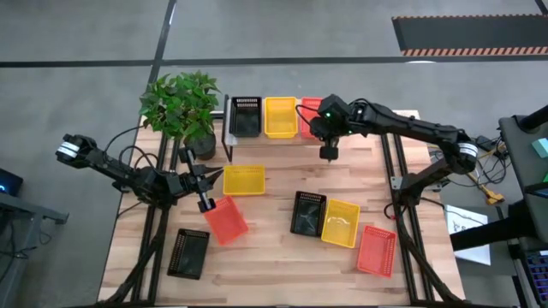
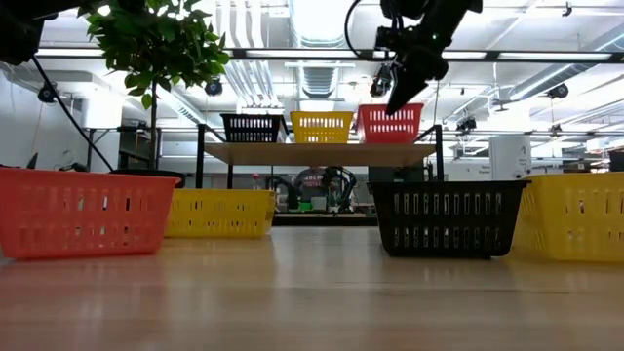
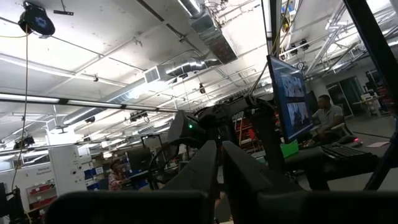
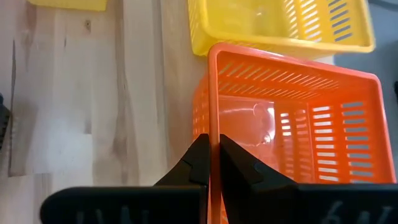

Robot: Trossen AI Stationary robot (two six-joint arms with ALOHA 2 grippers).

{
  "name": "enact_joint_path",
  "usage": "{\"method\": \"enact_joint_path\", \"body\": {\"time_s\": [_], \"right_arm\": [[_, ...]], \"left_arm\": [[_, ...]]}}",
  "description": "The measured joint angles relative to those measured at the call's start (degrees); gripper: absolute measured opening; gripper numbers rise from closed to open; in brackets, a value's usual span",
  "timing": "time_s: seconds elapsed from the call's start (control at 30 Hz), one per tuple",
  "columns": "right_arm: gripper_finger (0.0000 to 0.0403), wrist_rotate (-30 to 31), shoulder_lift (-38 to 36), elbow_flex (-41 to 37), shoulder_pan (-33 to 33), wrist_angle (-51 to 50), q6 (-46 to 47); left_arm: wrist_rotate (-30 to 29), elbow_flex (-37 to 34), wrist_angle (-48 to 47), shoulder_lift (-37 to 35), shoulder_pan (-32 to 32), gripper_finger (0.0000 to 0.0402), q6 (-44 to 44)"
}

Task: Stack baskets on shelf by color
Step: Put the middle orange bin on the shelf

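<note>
Starting on the left, the left gripper (image 1: 208, 205) hangs above the desk (image 1: 274, 265) between the yellow basket (image 1: 244, 180) and the orange basket (image 1: 226, 219), its fingers (image 3: 205, 165) pinched almost together with nothing between them, and its camera just stares off into the room. There's a black basket (image 1: 190, 253) down by the near left corner, and a potted plant (image 1: 181, 107) at the back left. The shelf (image 2: 322, 153) sits at the back of the desk with three baskets lined up on top: black (image 1: 246, 116), yellow (image 1: 280, 116), then an orange one (image 2: 392, 123) at the right end. The right gripper (image 1: 329, 152) is up at that orange one, and from its own camera the fingers (image 4: 200, 163) are closed thin on the basket's rim, one on each side of the wall. Out in the middle of the desk another black basket (image 1: 308, 212) and a yellow one (image 1: 341, 222) sit touching side by side, with one more orange basket (image 1: 377, 251) just right of them, all three a bit skewed.
</note>
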Motion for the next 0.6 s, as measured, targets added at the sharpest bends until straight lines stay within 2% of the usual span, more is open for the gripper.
{"method": "enact_joint_path", "body": {"time_s": [0.23, 0.6], "right_arm": [[0.0016, 0.44, 0.00, -0.73, 0.00, 0.59, 0.04], [0.0061, 0.49, 0.00, -0.46, 0.00, 0.50, 1.20]], "left_arm": [[0.00, 0.00, -0.01, 0.02, 0.00, 0.0010, 0.00], [0.00, 0.00, -0.02, 0.02, -0.01, 0.0010, 0.00]]}}
